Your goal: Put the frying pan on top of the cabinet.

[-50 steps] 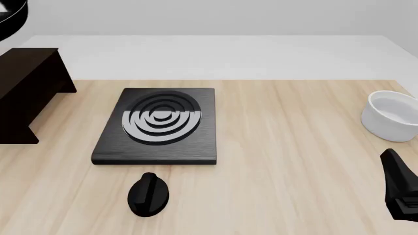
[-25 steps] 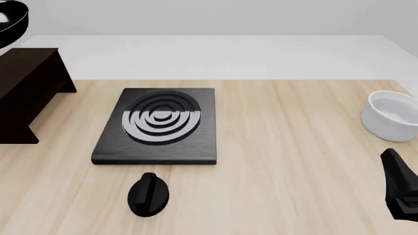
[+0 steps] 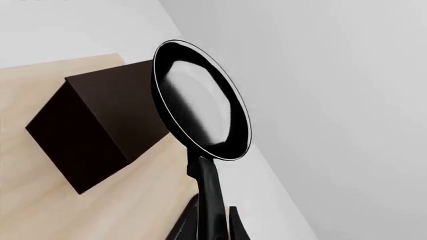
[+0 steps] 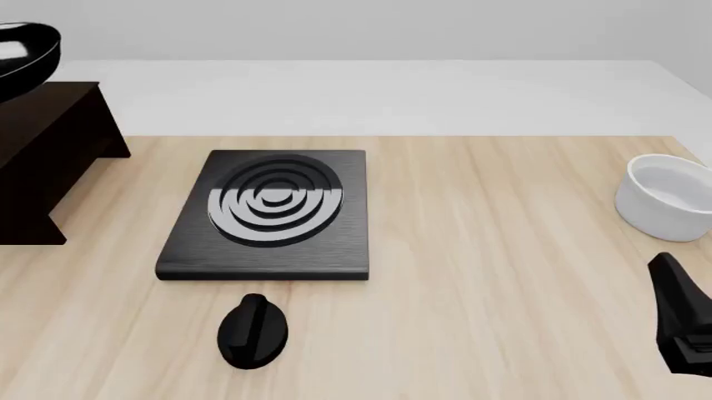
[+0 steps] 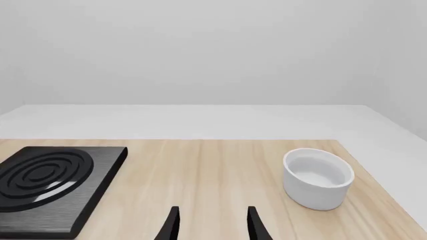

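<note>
The frying pan (image 3: 200, 107), glossy black with a pale inside, hangs tilted in the air above the dark brown cabinet (image 3: 93, 125). My left gripper (image 3: 210, 222) is shut on its slim handle (image 3: 208, 190). In the front view the pan (image 4: 25, 46) shows at the top left edge, just over the cabinet's (image 4: 45, 142) flat top, partly cut off by the frame; the left gripper is out of that view. My right gripper (image 5: 212, 227) is open and empty, low over the table's near right part.
A flat black stove plate (image 4: 273, 212) with concentric rings lies mid-table. An oval black knob (image 4: 253, 331) lies in front of it. A white bowl (image 4: 668, 200) stands at the right edge, beyond the right arm (image 4: 681, 321).
The pan has moved right and down into the front view, closer to the cabinet top. The right arm has not moved.
</note>
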Robot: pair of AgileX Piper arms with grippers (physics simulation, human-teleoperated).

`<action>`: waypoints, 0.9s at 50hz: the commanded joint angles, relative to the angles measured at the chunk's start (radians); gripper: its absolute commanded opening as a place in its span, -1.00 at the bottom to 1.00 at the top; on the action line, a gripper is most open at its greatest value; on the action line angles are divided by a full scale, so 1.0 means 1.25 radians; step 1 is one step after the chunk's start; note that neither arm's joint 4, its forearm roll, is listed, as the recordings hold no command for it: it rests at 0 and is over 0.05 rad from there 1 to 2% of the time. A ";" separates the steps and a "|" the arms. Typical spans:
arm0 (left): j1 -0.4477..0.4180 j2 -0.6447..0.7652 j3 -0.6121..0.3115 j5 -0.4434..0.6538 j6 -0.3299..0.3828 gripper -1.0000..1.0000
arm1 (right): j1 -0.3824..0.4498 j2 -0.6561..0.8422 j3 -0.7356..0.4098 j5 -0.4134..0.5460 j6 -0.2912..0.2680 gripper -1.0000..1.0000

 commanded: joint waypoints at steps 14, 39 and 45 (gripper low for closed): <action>0.003 0.068 -0.050 -0.043 0.009 -1.00 | 0.001 0.003 0.002 -0.003 -0.002 1.00; 0.019 0.155 -0.095 -0.065 0.007 -1.00 | 0.002 0.012 -0.006 -0.002 -0.001 1.00; 0.026 0.192 -0.106 -0.078 0.009 -1.00 | 0.002 0.015 -0.005 -0.005 -0.001 1.00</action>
